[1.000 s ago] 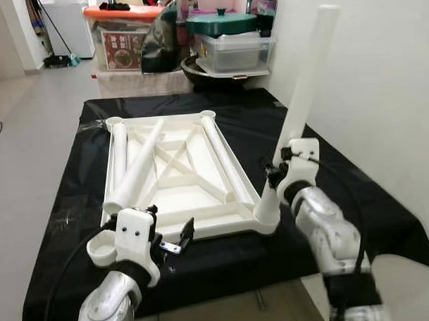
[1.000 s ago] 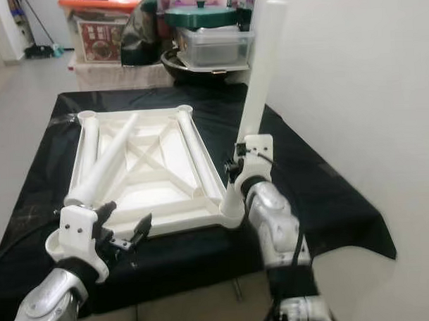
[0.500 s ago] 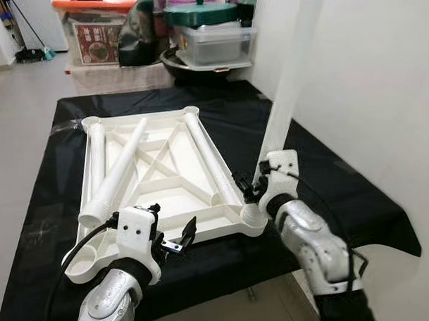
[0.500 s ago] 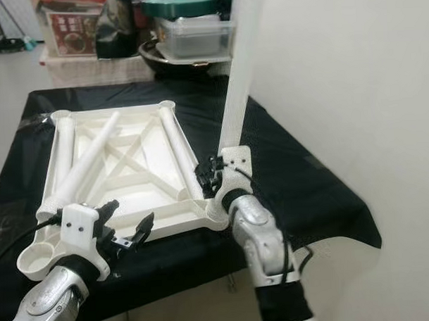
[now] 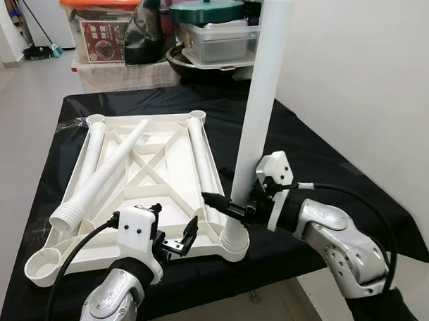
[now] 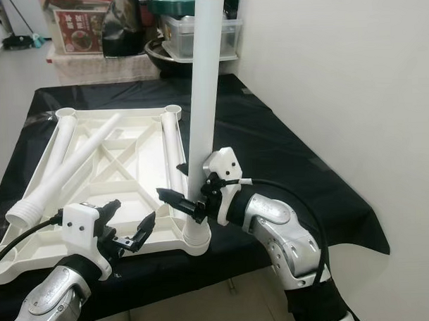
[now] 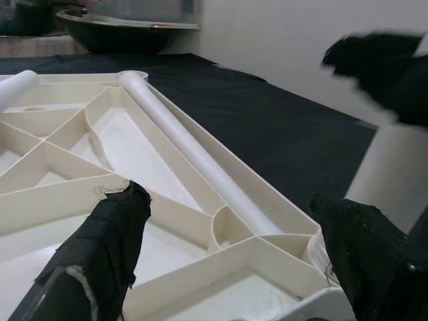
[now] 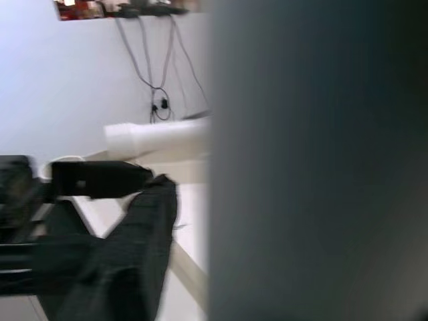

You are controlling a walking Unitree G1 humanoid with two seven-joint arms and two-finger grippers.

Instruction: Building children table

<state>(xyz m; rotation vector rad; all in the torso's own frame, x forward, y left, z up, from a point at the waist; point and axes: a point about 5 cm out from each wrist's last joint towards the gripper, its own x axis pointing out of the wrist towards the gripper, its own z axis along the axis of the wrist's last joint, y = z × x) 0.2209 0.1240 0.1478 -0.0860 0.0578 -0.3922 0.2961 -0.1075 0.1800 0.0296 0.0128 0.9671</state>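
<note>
Two grippers work: the right gripper point(image 5: 227, 208) stands open around an upright white leg point(image 5: 259, 117) in the tabletop point(image 5: 141, 178) corner; left gripper point(image 5: 176, 239) gapes empty just beside.

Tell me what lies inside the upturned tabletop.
Three loose white legs lie among the ribs of the tabletop. A fourth leg stands in its near right corner socket, the right gripper open around it; its base is in plain view.

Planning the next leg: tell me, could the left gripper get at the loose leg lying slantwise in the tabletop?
Probably yes. The left gripper hovers open at the tabletop's near edge, and the loose leg's threaded end lies just ahead to its left with nothing between them.
</note>
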